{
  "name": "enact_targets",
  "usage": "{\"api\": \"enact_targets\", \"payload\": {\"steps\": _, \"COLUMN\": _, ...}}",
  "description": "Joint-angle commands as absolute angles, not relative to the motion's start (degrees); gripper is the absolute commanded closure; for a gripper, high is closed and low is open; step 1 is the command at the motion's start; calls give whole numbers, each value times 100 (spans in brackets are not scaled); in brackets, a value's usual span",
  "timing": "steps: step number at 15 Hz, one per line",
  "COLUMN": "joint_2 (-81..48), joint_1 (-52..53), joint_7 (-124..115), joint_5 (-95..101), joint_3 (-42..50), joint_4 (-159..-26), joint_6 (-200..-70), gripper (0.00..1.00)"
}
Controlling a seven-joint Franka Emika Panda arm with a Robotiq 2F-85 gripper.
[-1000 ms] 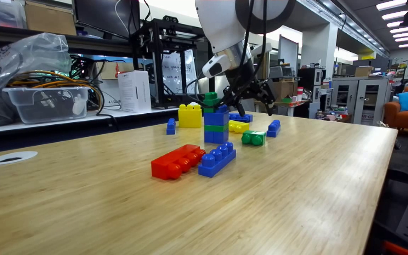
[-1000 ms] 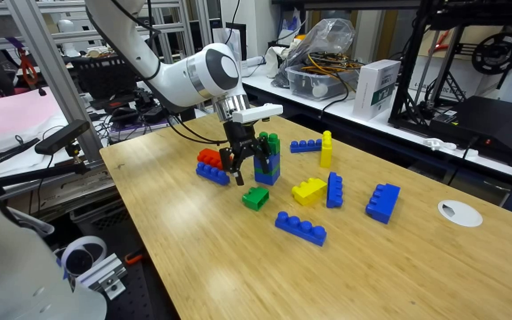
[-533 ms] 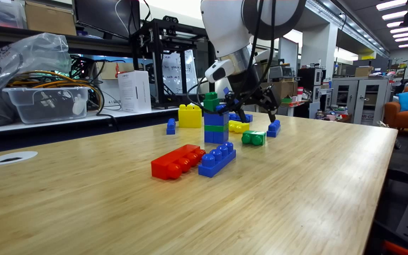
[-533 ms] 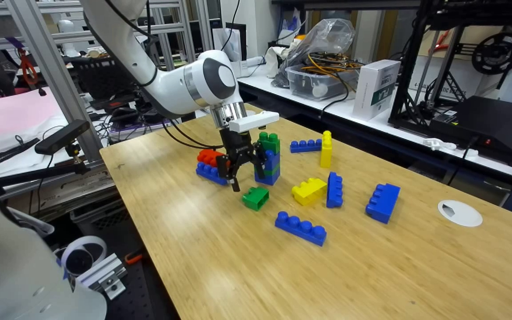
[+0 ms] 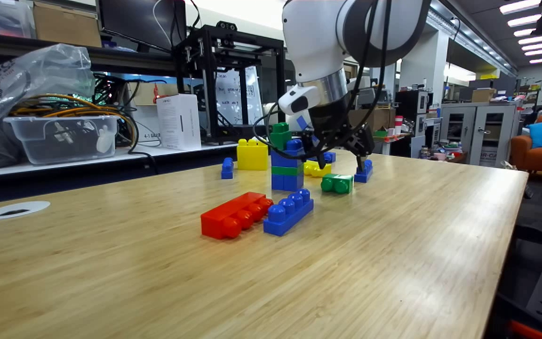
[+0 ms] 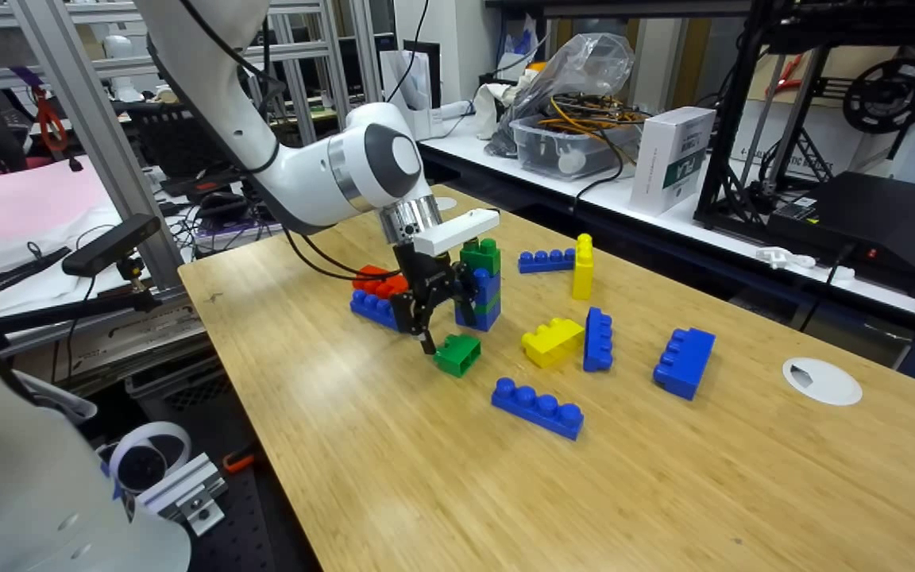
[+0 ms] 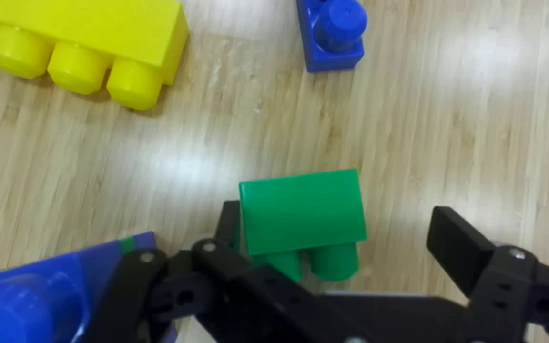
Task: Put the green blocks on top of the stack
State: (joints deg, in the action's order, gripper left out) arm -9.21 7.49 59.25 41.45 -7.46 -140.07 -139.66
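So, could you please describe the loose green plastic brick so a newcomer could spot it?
On the light wooden table, find the upright tower of blue and green plastic bricks. Near its base lies the small green plastic brick, studs sideways, the only loose green one.

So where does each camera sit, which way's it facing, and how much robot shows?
An exterior view: low, looking nearly level across the table; wrist and hand show.
An exterior view: higher, looking down over the table; arm, hand and probably base show.
Wrist view: on the wrist, looking down at the loose green block; the hand's fingers show.
Both exterior views share the stack, red brick and hand.
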Motion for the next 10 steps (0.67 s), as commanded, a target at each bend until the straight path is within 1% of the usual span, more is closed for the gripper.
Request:
{"api": "enact_targets", "payload": {"steps": 1, "joint_2": -856, "joint_1": 656, "joint_7": 5831, "joint_5": 4524, "joint_3": -672, "joint_4": -14194, "joint_6": -14377, "gripper": 0}}
{"api": "enact_targets", "payload": {"steps": 10, "joint_2": -981, "joint_1": 616, "joint_7": 5758, "joint_5": 4857, "joint_3": -596, "joint_4": -14245, "joint_6": -14743, "gripper": 0}}
